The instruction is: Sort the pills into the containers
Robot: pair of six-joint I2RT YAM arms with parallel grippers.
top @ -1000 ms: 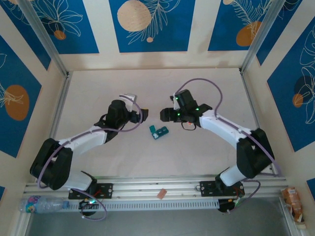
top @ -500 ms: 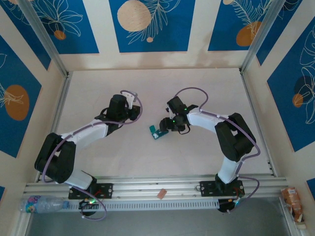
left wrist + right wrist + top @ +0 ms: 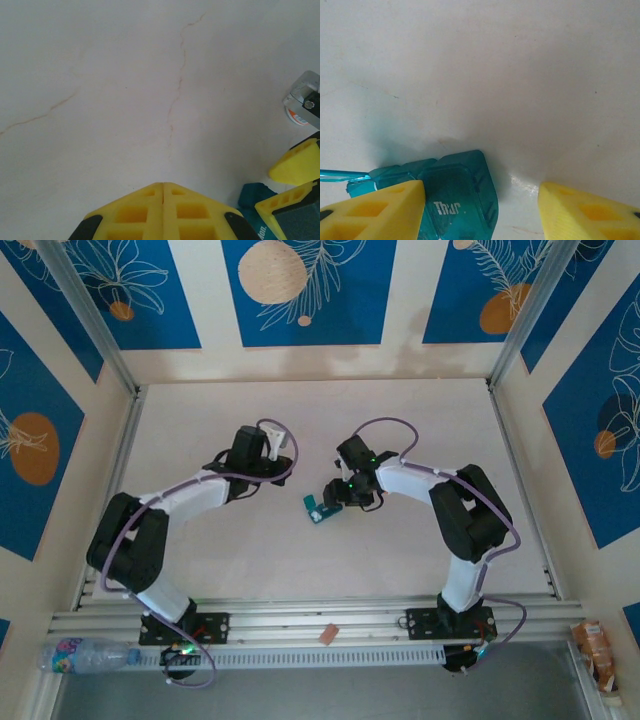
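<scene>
The teal container strip (image 3: 322,506) lies mid-table, its "Thur" lid (image 3: 452,200) facing up and shut. A thin clear lid edge (image 3: 342,175) sticks out at its left. My right gripper (image 3: 336,492) stands open over the strip's end (image 3: 481,186). Its left finger (image 3: 385,210) sits against the strip, while its right finger (image 3: 585,210) is well clear on bare table. My left gripper (image 3: 163,186) is shut on nothing and sits a little to the left of the strip (image 3: 288,472). White pills are in view in the strip's open compartment.
A small white bottle with an orange end (image 3: 296,116) lies beyond the right gripper, partly behind its metal bracket (image 3: 306,87). The white tabletop (image 3: 125,90) has faint cracks. Aluminium rails (image 3: 115,470) and patterned walls bound the table.
My right gripper has come left and down from beside the strip to stand over its end, its jaws narrowing. My left gripper has shut and its arm has swung slightly right.
</scene>
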